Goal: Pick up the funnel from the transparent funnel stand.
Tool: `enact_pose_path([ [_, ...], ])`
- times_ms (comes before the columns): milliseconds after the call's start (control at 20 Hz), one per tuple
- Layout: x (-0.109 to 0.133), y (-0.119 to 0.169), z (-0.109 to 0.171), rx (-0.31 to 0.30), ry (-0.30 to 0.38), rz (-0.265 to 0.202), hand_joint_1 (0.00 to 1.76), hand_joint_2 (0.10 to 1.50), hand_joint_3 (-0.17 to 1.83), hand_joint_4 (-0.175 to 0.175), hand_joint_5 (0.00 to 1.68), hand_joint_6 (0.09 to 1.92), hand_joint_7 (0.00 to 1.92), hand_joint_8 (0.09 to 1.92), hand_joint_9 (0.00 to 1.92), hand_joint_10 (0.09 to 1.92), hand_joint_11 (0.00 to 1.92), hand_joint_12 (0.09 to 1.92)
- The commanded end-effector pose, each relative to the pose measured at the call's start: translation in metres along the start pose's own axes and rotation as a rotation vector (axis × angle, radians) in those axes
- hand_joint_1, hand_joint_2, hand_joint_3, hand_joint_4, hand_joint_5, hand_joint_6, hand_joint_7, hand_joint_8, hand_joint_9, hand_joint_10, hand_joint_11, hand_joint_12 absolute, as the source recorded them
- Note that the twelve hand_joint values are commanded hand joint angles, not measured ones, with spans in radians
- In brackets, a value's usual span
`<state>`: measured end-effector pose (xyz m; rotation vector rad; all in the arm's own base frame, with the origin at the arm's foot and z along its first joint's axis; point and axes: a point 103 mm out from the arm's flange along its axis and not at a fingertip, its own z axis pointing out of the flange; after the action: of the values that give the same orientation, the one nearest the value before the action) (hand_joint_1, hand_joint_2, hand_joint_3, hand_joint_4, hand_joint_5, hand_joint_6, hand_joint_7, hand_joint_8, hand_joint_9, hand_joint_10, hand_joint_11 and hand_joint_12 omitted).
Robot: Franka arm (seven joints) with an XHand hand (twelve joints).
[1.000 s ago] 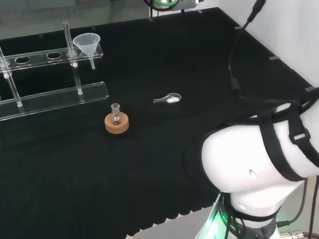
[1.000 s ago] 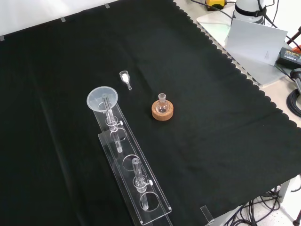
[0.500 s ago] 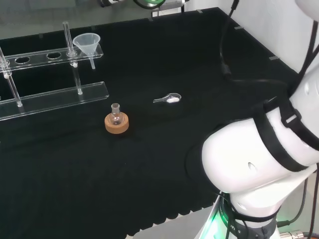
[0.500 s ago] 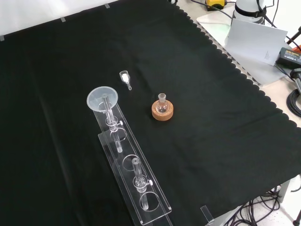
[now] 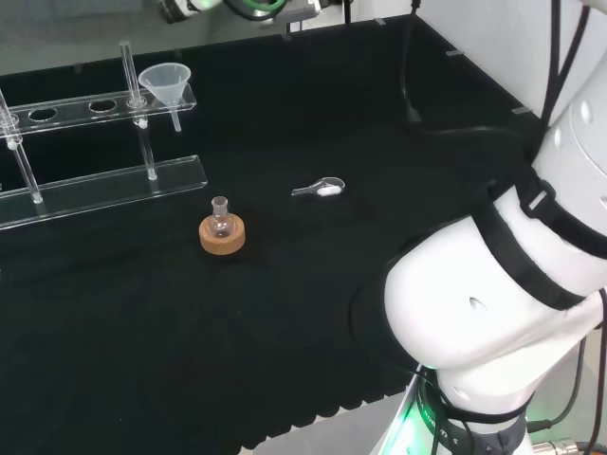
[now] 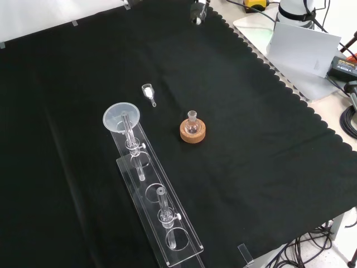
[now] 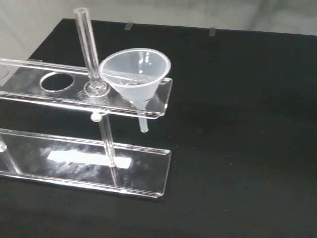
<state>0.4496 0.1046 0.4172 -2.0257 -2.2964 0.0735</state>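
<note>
The clear plastic funnel (image 5: 164, 81) sits upright in the end hole of the transparent stand's upper shelf (image 5: 95, 102), its spout hanging below the shelf. In the front view the funnel (image 6: 121, 117) is at the far end of the stand (image 6: 167, 223). The wrist view looks at the funnel (image 7: 134, 74) and the stand's base plate (image 7: 74, 163) from a little way off, with a glass rod upright beside the funnel. A dark part of the arm's end (image 6: 198, 11) pokes in at the front view's top edge, well away from the funnel.
A small round flask on a cork ring (image 5: 222, 232) stands mid-cloth (image 6: 193, 129). A small scoop with white powder (image 5: 322, 189) lies beyond it (image 6: 148, 92). The arm's white links (image 5: 493, 313) take up the head view's right. Past the cloth's scalloped edge lie a board and cables.
The arm's links have swung in the head view, and its dark end part has slid left along the top edge. In the front view that part has come in at the top. The ware has not moved.
</note>
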Motion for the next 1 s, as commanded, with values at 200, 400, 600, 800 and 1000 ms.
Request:
enact_pose_path([
  [200,0.043,0.025,0.021,0.021,0.036,-0.047,0.28,0.74,0.00,0.010,0.00,0.09,0.00,0.09,0.00,0.09,0.00,0.50],
  [400,0.056,0.032,0.032,0.033,0.043,-0.049,0.29,0.74,0.00,0.007,0.00,0.09,0.00,0.09,0.00,0.09,0.00,0.58],
  [600,0.061,0.035,0.038,0.037,0.036,-0.053,0.29,0.74,0.00,0.005,0.00,0.09,0.00,0.09,0.00,0.09,0.00,0.59],
  [800,0.060,0.036,0.052,0.071,0.059,-0.013,0.30,0.75,0.01,0.002,0.00,0.09,0.00,0.09,0.00,0.09,0.00,0.63],
  [1000,0.056,0.044,0.070,0.113,0.070,0.016,0.31,0.75,0.01,0.001,0.00,0.09,0.00,0.09,0.00,0.09,0.00,0.65],
])
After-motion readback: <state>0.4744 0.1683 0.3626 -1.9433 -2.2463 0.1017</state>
